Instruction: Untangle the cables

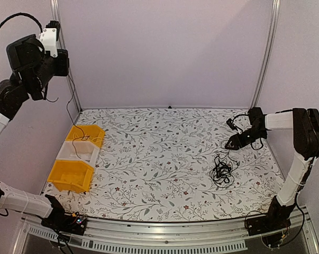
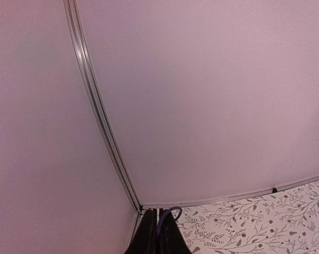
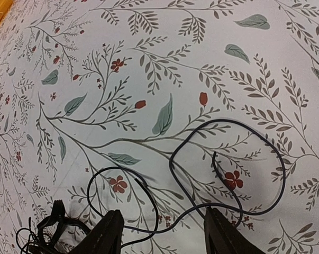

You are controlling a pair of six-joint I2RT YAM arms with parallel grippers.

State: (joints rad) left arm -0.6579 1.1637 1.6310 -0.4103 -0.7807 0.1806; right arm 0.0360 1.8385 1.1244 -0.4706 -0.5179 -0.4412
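Note:
The cables [image 1: 221, 172] lie as a loose black tangle on the flowered table at the right. My right gripper [image 1: 236, 140] hovers just behind the tangle, open and holding nothing. In the right wrist view its gripper [image 3: 167, 235] straddles thin dark cable loops [image 3: 228, 124] on the cloth, and the denser tangle [image 3: 48, 227] sits at the lower left. My left gripper [image 1: 64, 63] is raised high at the far left, shut on one thin cable [image 1: 69, 108] that hangs down into the bins. In the left wrist view the gripper [image 2: 160, 233] pinches a purple-looking cable [image 2: 169, 214].
A row of bins stands at the table's left edge: a yellow bin [image 1: 93, 137], a white bin [image 1: 77, 153] and another yellow bin [image 1: 69, 175]. Pale walls with metal corner posts [image 1: 266, 53] close in the back and sides.

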